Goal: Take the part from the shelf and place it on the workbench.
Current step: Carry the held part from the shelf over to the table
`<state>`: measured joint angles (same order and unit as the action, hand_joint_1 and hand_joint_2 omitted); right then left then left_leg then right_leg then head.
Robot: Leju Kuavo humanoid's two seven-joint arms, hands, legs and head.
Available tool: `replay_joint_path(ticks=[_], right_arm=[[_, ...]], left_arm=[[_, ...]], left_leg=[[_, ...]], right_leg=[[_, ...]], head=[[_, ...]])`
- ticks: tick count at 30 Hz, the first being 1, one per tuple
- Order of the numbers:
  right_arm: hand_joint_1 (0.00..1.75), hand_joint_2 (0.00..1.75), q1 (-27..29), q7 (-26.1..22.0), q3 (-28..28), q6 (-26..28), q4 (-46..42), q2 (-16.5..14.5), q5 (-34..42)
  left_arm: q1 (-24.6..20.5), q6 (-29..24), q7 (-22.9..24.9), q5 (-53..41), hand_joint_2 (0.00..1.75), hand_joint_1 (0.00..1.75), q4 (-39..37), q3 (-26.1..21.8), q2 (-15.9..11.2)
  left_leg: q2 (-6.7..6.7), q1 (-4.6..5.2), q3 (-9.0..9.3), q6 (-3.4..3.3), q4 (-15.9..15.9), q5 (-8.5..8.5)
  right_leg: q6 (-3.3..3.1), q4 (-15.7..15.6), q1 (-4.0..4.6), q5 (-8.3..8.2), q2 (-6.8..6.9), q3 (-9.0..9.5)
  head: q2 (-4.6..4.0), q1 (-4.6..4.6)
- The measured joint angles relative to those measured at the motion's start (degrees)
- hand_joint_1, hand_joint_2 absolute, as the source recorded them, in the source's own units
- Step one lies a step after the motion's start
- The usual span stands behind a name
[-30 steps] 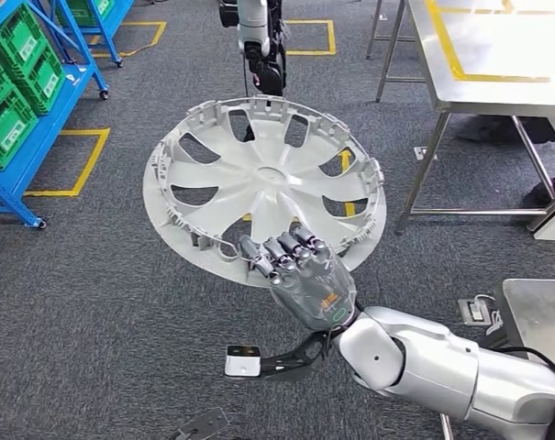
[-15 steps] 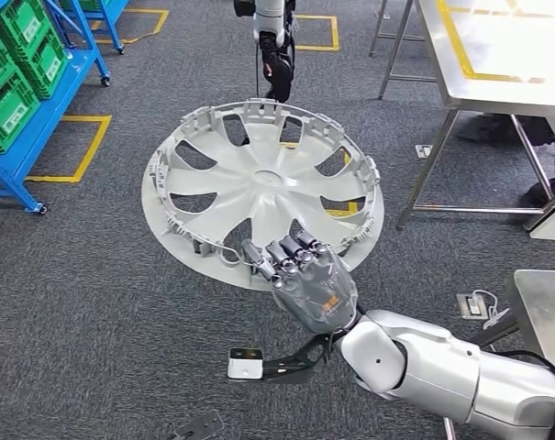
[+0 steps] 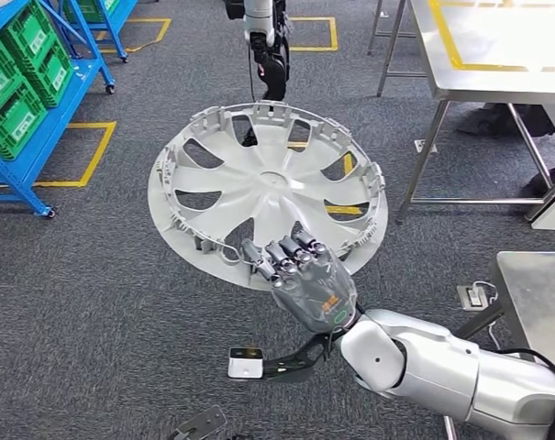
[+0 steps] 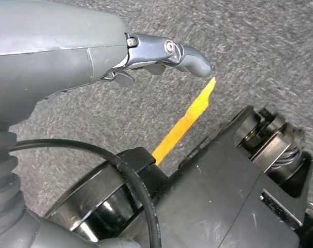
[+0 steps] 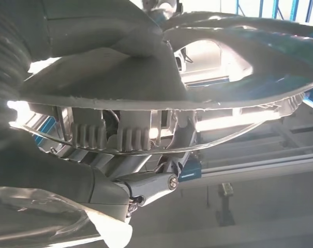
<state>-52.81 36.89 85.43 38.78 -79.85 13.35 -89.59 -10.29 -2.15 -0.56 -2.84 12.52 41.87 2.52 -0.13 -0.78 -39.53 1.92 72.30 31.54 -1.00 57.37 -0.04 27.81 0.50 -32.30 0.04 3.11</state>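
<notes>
The part is a pale grey wheel cover (image 3: 267,188) with spoke cut-outs, held roughly flat above the carpet in the head view. My right hand (image 3: 307,280) grips its near rim, fingers curled over the edge. In the right wrist view the cover's rim (image 5: 225,88) runs across the picture, with my fingers (image 5: 147,186) clamped on its clips. The steel workbench (image 3: 495,55) stands at the far right. My left hand (image 4: 69,57) hangs over the carpet, fingers (image 4: 182,51) stretched out, holding nothing.
A blue shelf (image 3: 18,156) with green bins (image 3: 25,64) stands at the far left. Another robot's arm (image 3: 264,41) hangs beyond the cover. Yellow floor lines (image 3: 87,156) mark the carpet. A second steel surface (image 3: 538,302) lies at my right.
The whole picture has shifted a little as the camera swayed. The wheel cover stays in my right hand's grip, in much the same pose.
</notes>
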Motion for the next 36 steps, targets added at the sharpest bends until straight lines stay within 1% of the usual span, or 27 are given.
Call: replay_joint_path(ticks=[1, 2, 3, 4, 5, 6, 7, 10, 12, 14, 17, 20, 22, 28, 31, 34, 36], right_arm=[[1.75, 1.75, 0.0, 0.0, 0.0, 0.0, 0.0, 0.0, 0.0], [1.75, 1.75, 0.0, 0.0, 0.0, 0.0, 0.0, 0.0, 0.0], [1.75, 1.75, 0.0, 0.0, 0.0, 0.0, 0.1, 0.0, 0.0], [1.75, 1.75, 0.0, 0.0, 0.0, 0.1, 0.1, 0.0, 0.0], [1.75, 1.75, 0.0, 0.0, -0.1, 0.1, 0.1, 0.0, 0.0], [1.75, 1.75, 0.1, 0.0, -0.1, 0.1, 0.2, -0.1, 0.0], [1.75, 1.75, 0.1, 0.0, -0.1, 0.1, 0.3, -0.1, 0.0], [1.75, 1.75, 0.4, 0.0, -0.2, 0.2, 0.4, -0.1, 0.0], [1.75, 1.75, 0.6, 0.0, -0.3, 0.3, 0.5, -0.1, 0.0], [1.75, 1.75, 0.7, 0.0, -0.4, 0.3, 0.5, -0.1, 0.0], [1.75, 1.75, 0.9, 0.0, -0.5, 0.3, 0.5, -0.1, 0.0], [1.75, 1.75, 1.0, 0.0, -0.7, 0.3, 0.5, -0.1, 0.0], [1.75, 1.75, 1.1, 0.0, -0.8, 0.3, 0.5, -0.1, 0.0], [1.75, 1.75, 1.5, 0.0, -1.5, 0.3, 0.5, -0.1, 0.0], [1.75, 1.75, 2.1, 0.0, -1.9, 0.3, 0.5, -0.1, 0.0], [1.75, 1.75, 2.7, 0.0, -2.2, 0.3, 0.5, -0.1, 0.0], [1.75, 1.75, 2.9, 0.0, -2.4, 0.3, 0.5, -0.1, 0.0]], left_arm=[[0.0, 0.0, 0.2, 0.0, 1.75, 0.00, 0.0, -0.1, 0.0], [0.1, -0.1, 0.4, -0.1, 1.75, 0.00, 0.0, -0.2, -0.1], [0.1, -0.1, 0.6, -0.1, 1.75, 0.00, 0.0, -0.3, -0.1], [0.1, -0.1, 0.7, -0.2, 1.75, 0.00, 0.0, -0.4, -0.1], [0.2, -0.1, 0.7, -0.2, 1.75, 0.00, 0.0, -0.4, -0.1], [0.2, 0.0, 0.7, -0.3, 1.75, 0.00, 0.0, -0.4, -0.2], [0.3, 0.0, 0.8, -0.3, 1.75, 0.00, 0.0, -0.4, -0.2], [0.4, 0.0, 0.8, -0.5, 1.75, 0.00, 0.0, -0.5, -0.3], [0.4, 0.0, 0.8, -0.6, 1.75, 0.00, 0.0, -0.5, -0.3], [0.4, 0.0, 0.8, -0.7, 1.75, 0.00, 0.0, -0.5, -0.3], [0.4, 0.0, 0.8, -0.8, 1.75, 0.00, 0.0, -0.5, -0.3], [0.4, 0.0, 0.8, -0.8, 1.75, 0.00, 0.0, -0.5, -0.3], [0.4, 0.0, 0.8, -0.8, 1.75, 0.00, 0.0, -0.5, -0.3], [0.5, 0.0, 0.8, -0.8, 1.75, 0.00, 0.0, -0.8, -0.3], [0.5, -0.1, 0.8, -0.8, 1.75, 0.00, 0.0, -0.9, -0.4], [0.6, -0.2, 0.8, -0.8, 1.75, 0.00, 0.0, -1.1, -0.5], [0.7, -0.3, 0.8, -0.8, 1.75, 0.00, 0.0, -1.2, -0.5]], left_leg=[[0.01, -0.09, 2.07, 0.02, -3.6, -1.81], [0.02, -0.12, 4.11, -0.03, -7.1, -2.97], [0.00, -0.08, 5.58, -0.16, -10.0, -3.69], [-0.02, -0.04, 6.32, -0.38, -11.7, -3.75], [-0.07, 0.04, 6.42, -0.69, -12.3, -3.47], [-0.11, 0.05, 6.26, -0.93, -12.7, -3.54], [-0.13, 0.03, 6.15, -1.09, -12.9, -3.52], [-0.20, 0.09, 6.04, -1.32, -13.1, -3.68], [-0.20, 0.18, 5.98, -1.51, -13.1, -3.78], [-0.19, 0.25, 5.90, -1.67, -13.1, -3.88], [-0.18, 0.30, 5.74, -1.86, -13.0, -3.99], [-0.14, 0.34, 5.61, -1.95, -13.0, -4.05], [-0.12, 0.35, 5.56, -1.98, -13.0, -4.08], [-0.11, 0.23, 5.51, -2.00, -13.0, -4.21], [-0.10, 0.32, 5.36, -2.04, -12.9, -4.23], [-0.11, 0.46, 5.17, -2.26, -12.8, -4.34], [-0.04, 0.38, 5.25, -2.57, -13.2, -4.65]], right_leg=[[0.11, 0.3, -0.03, 0.05, -0.01, -0.17], [0.28, 0.6, 0.03, 0.12, -0.02, -0.44], [0.52, 0.9, 0.12, 0.16, -0.04, -0.74], [0.82, 1.1, 0.24, 0.13, -0.06, -1.05], [1.12, 1.2, 0.35, -0.01, -0.07, -1.35], [1.16, 1.3, 0.41, -0.07, -0.10, -1.52], [0.92, 1.3, 0.42, -0.16, -0.09, -1.64], [-0.23, 1.2, 0.45, -0.41, -0.09, -1.76], [-0.39, 1.0, 0.43, -0.66, -0.10, -1.75], [-0.18, 0.8, 0.39, -0.89, -0.10, -1.75], [0.37, 0.6, 0.35, -1.15, -0.09, -1.81], [1.30, 0.5, 0.26, -1.27, -0.10, -1.94], [1.65, 0.5, 0.22, -1.30, -0.11, -2.01], [1.71, 0.7, 0.30, -1.32, -0.12, -2.21], [1.88, 0.7, 0.25, -1.44, -0.12, -2.34], [2.14, 0.7, 0.10, -1.61, -0.10, -2.49], [2.38, 0.7, 0.06, -1.66, -0.13, -2.55]], head=[[0.00, 0.01], [0.00, 0.01], [0.01, 0.01], [0.01, -0.02], [0.01, -0.03], [0.01, -0.05], [0.00, -0.07], [0.00, -0.07], [0.00, -0.08], [0.00, -0.07], [0.00, -0.06], [0.00, -0.04], [0.00, -0.03], [0.00, -0.03], [0.00, -0.02], [0.00, 0.00], [0.00, 0.01]])
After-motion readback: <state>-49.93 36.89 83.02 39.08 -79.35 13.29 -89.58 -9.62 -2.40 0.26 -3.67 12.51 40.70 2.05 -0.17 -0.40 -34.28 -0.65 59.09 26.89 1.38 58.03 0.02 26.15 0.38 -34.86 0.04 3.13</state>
